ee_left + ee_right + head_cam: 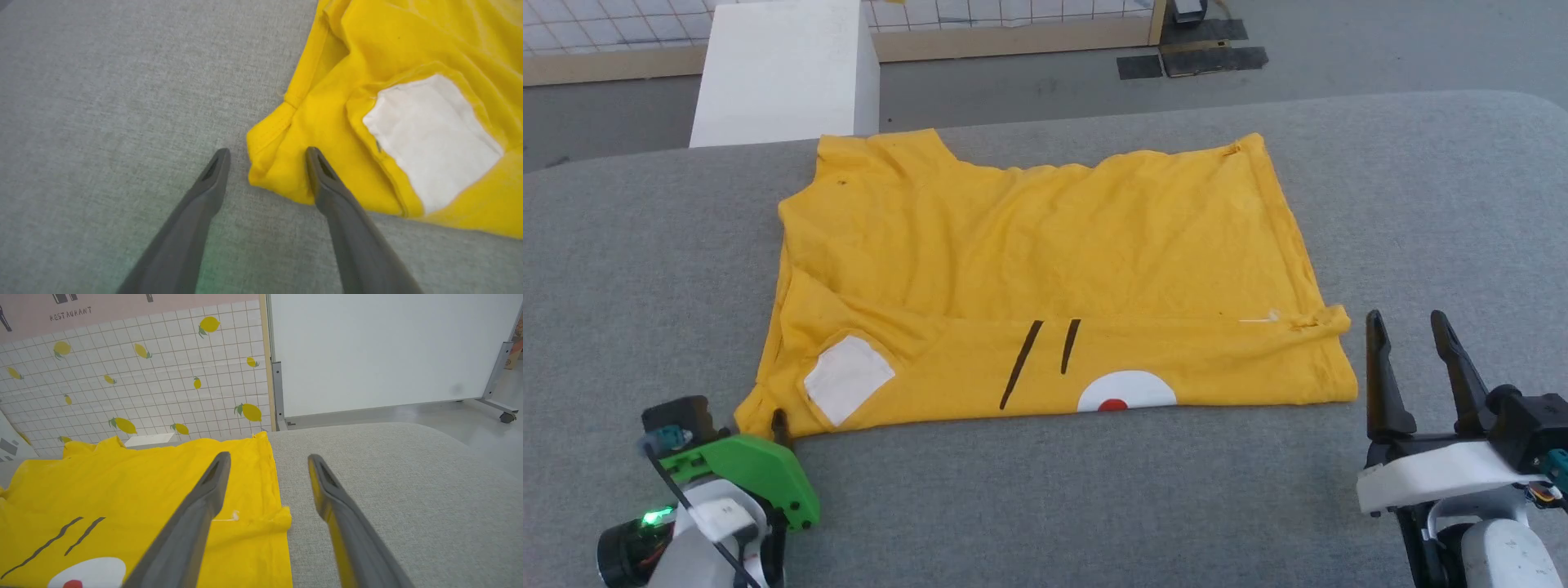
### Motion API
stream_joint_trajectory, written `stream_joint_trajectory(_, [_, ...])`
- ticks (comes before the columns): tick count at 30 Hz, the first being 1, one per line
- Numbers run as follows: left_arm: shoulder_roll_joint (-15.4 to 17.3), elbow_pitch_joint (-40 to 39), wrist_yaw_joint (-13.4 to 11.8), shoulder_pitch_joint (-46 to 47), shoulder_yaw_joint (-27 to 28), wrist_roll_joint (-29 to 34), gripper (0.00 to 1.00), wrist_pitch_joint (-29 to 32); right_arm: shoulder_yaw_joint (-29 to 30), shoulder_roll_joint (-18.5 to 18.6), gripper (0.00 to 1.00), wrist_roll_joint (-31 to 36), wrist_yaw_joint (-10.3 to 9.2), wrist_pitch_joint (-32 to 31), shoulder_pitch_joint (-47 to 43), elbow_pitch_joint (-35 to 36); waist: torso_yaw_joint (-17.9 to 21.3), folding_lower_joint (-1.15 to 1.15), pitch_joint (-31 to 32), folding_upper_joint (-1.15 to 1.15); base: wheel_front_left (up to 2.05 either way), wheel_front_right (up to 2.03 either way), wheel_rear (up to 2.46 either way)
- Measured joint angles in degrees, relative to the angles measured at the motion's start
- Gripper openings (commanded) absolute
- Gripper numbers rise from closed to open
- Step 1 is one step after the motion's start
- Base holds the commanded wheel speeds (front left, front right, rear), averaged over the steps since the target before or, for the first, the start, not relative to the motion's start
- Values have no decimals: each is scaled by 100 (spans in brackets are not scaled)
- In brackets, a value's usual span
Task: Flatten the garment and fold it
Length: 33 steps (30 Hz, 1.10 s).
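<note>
Yellow T-shirt (1045,245) flat, near strip folded over. Left gripper (267,153) straddles 7 o'clock corner, right gripper (1406,317) at 4 o'clock; both wide-open, empty, probably poised for next fold.

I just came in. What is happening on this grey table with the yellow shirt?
A two-armed robot is folding a yellow T-shirt on a grey padded table. The shirt lies in two layers. Plain yellow is on top, and a strip of the printed front shows along the near edge. Both grippers are open and hold nothing. The left gripper straddles the near-left corner, and the right gripper is beside the near-right corner.
</note>
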<state>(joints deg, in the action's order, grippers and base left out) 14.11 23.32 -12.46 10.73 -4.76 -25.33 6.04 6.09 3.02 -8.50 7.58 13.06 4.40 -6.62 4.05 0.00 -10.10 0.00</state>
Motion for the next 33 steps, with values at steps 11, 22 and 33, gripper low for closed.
stream_joint_trajectory(11, [222,-716,-18,-49,-51,-443,0,1558,-54,-2,100,42,0,-25,8,15,140,0,-31,0,0,0,0])
stream_joint_trajectory(22, [189,-892,53,-127,-185,-443,0,1390,247,-9,100,141,0,-2466,849,-1239,-57,0,-87,0,0,0,0])
stream_joint_trajectory(33, [108,-888,167,-90,-296,-474,0,1295,416,5,42,446,1,-5379,1287,-1211,-246,0,-177,0,0,0,0])
